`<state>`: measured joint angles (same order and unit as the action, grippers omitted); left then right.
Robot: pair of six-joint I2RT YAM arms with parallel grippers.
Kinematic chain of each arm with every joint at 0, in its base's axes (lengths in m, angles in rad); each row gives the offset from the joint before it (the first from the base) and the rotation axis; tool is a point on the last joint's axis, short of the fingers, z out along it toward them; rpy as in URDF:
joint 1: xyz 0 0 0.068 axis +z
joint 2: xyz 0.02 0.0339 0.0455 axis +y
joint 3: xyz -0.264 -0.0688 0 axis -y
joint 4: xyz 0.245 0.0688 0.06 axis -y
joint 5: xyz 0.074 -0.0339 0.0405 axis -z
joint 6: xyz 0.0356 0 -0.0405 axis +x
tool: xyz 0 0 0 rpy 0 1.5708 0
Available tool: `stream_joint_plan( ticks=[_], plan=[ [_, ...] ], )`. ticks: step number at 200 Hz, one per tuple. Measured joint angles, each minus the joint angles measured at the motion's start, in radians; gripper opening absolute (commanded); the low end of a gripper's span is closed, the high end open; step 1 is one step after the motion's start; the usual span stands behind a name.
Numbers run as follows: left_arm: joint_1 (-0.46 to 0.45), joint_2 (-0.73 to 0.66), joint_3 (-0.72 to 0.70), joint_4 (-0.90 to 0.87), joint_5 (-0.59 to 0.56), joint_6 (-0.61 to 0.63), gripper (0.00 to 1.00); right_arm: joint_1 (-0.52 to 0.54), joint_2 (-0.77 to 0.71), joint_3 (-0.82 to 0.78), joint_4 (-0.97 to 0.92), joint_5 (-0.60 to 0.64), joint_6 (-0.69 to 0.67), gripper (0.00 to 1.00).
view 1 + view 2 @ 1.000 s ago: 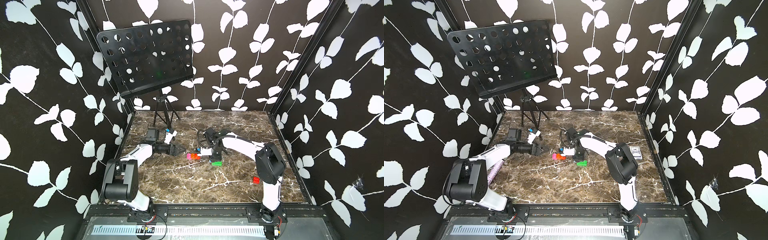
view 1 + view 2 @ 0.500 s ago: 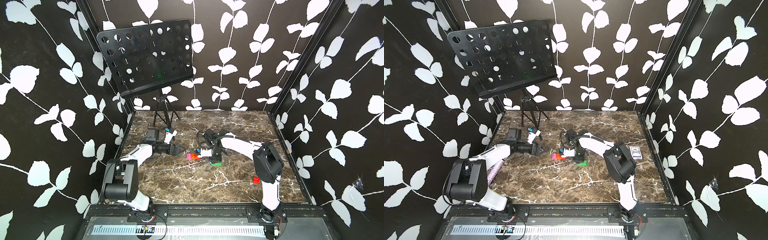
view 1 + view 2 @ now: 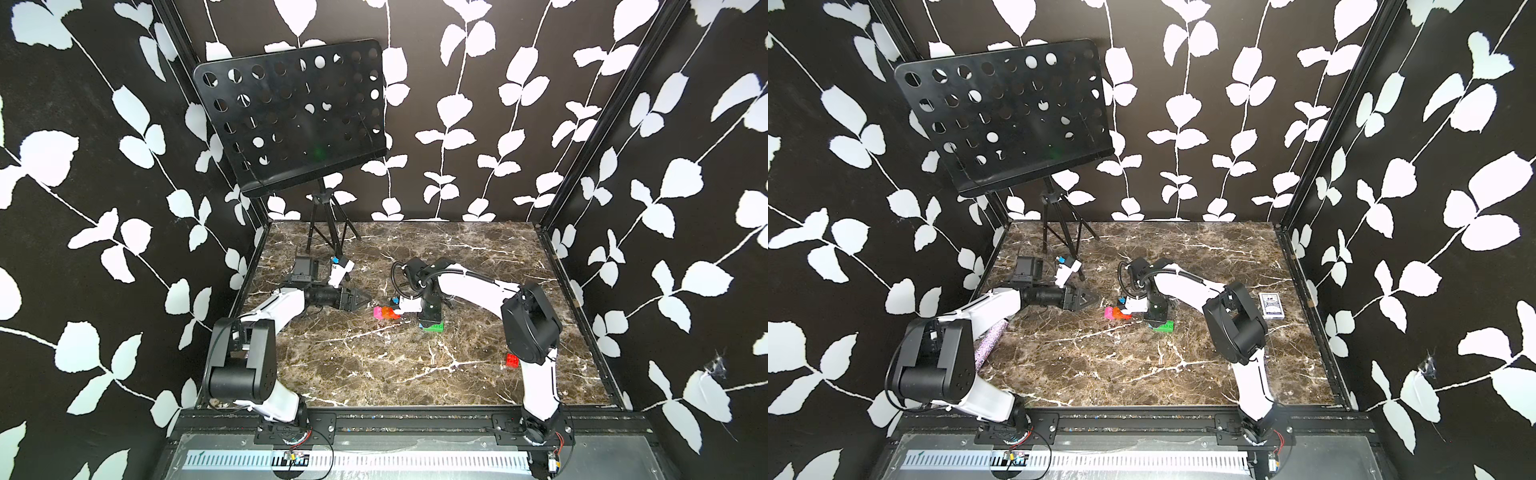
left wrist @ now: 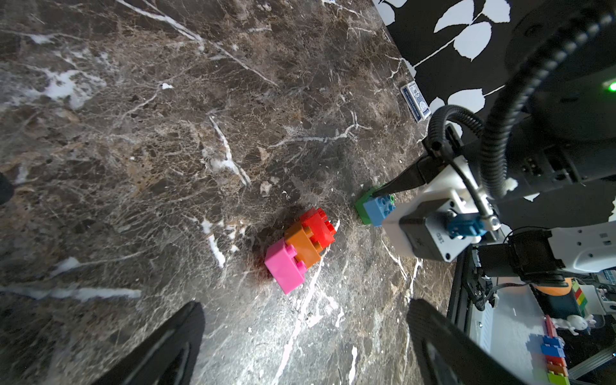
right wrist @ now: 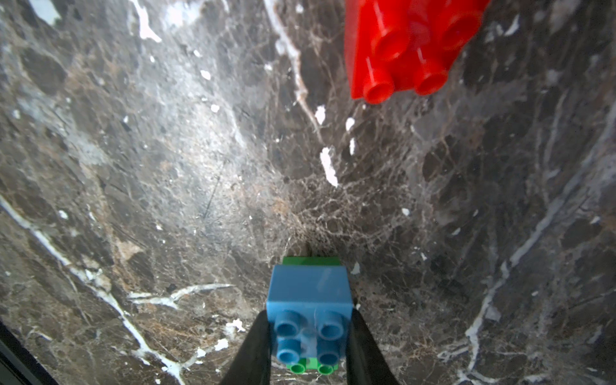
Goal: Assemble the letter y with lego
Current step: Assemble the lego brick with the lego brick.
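Fingers [image 5: 253, 350] of the right gripper [image 5: 310, 346] squeeze the blue brick [image 5: 310, 293], which sits on the green brick [image 5: 310, 261] on the table [image 5: 166, 166]. On the left gripper [image 4: 300, 350] they stand wide apart, holding nothing, near the pink, orange and red stack [image 4: 300, 246].

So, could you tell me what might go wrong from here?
The right gripper clamps the blue brick seated on one end of the green brick; pressing may tip it. The pink-orange-red stem lies close by and could be knocked. The loose red brick by that arm's base could get swept away.
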<state>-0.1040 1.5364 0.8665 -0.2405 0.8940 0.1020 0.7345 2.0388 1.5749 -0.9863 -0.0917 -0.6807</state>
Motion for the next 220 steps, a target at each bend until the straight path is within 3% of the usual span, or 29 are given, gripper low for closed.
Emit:
stream_joint_plan(
  ticks=[78, 152, 220],
  plan=[
    [0.0, 0.0, 0.0, 0.0, -0.005, 0.003, 0.97, 0.007, -0.026, -0.041, 0.042, 0.003, -0.001, 0.11],
    [0.0, 0.0, 0.0, 0.0, -0.018, 0.003, 0.97, 0.007, -0.035, -0.058, 0.062, -0.003, 0.09, 0.11],
    [0.0, 0.0, 0.0, 0.0, -0.021, 0.004, 0.97, 0.009, -0.052, -0.093, 0.107, -0.006, 0.019, 0.13]
  ],
)
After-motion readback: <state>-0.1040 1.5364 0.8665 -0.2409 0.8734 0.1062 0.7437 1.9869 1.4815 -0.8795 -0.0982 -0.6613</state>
